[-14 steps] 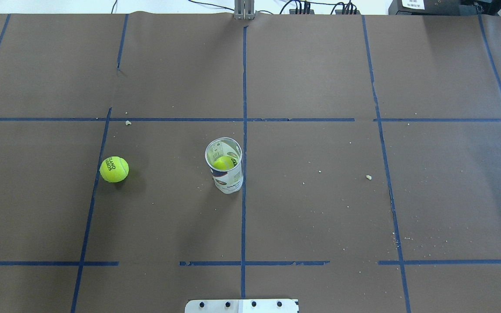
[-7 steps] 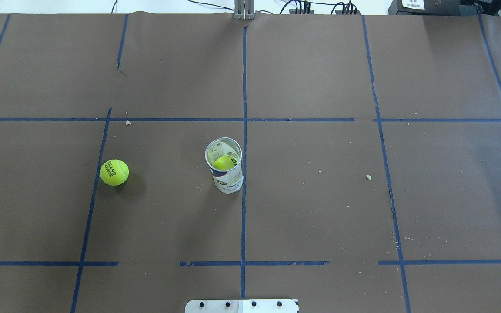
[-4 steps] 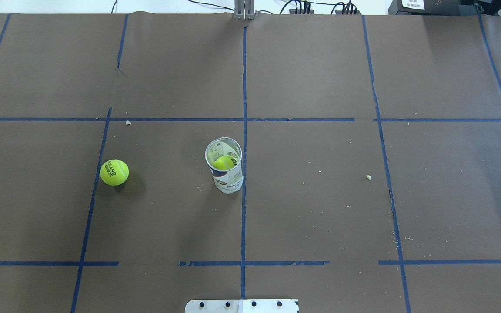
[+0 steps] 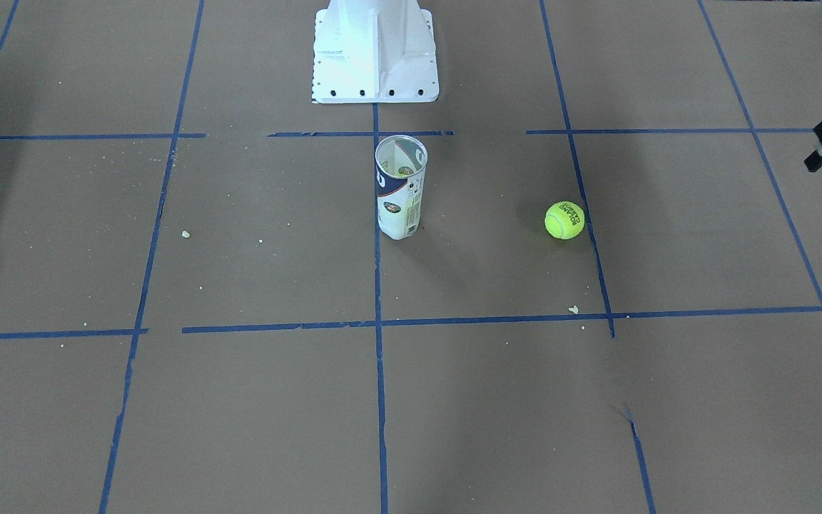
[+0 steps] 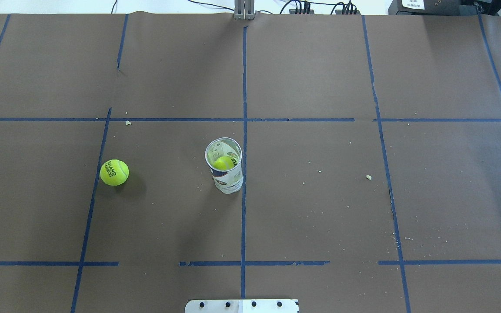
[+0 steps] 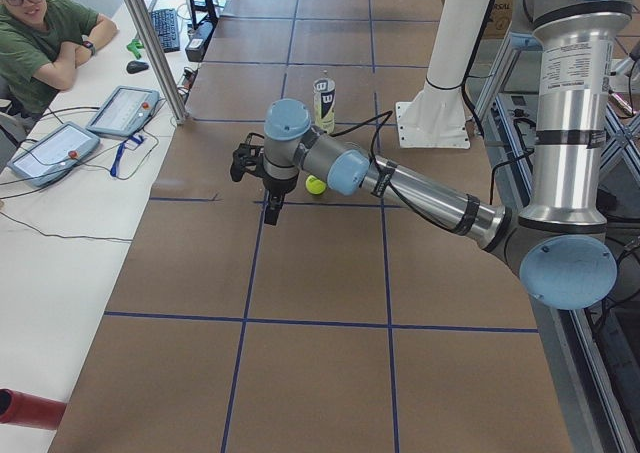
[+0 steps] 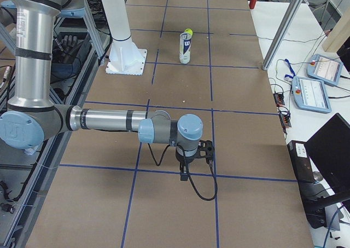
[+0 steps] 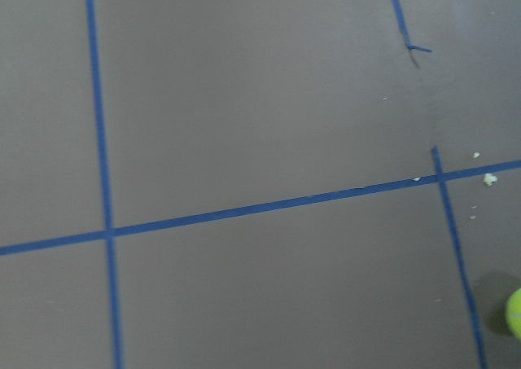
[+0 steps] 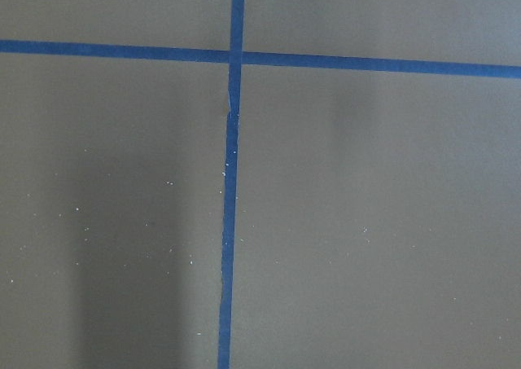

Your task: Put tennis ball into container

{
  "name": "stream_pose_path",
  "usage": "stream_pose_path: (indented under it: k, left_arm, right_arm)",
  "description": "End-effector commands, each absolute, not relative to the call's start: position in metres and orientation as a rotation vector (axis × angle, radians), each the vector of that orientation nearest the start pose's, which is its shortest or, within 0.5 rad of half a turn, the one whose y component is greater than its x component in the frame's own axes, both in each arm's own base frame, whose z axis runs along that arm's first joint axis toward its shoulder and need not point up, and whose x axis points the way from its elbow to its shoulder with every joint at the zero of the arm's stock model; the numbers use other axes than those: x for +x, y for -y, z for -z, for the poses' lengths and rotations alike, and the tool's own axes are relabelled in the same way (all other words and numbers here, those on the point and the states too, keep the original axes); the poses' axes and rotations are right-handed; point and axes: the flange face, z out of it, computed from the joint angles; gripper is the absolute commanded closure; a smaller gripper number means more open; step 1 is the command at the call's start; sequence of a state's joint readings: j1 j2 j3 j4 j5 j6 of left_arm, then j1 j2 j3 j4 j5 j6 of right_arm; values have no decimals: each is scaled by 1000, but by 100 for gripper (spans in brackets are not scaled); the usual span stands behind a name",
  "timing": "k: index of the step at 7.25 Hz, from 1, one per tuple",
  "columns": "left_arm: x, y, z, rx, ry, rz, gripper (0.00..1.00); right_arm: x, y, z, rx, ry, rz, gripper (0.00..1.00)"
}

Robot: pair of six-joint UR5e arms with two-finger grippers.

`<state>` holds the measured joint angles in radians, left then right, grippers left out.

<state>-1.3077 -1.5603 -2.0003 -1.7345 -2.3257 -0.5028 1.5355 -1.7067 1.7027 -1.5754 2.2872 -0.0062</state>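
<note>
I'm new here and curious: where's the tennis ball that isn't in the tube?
In the overhead view the tennis ball lies on the table, on the robot's left, apart from the upright container and just right of a blue tape line.

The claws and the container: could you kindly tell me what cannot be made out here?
- Left claw: cut off by the front-facing view's right edge; open or shut is unclear.
- Right claw: seen only in the exterior right view, small and dark; state unclear.
- Container: in the overhead view its label hides whatever lies under the inner ball.
- Tennis ball: cut by the left wrist view's edge.
</note>
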Motion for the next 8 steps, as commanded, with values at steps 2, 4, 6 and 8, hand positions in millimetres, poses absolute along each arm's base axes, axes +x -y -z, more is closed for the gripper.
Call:
stream_pose_path:
  k: [2,4,6,8]
  left_arm:
    - [202,443,-393,195,-944,169,0]
    - [265,430,-376,186,-953,236,0]
    - [317,430,-370,179,-939,256,0]
    - [364,419,-383,169,-898,273,0]
  right_arm:
    - [53,435,-661,-19,716,36,0]
    - [53,435,-661,-19,716,36,0]
    - [53,435,-661,-19,716,36,0]
    - [53,435,-661,-19,716,36,0]
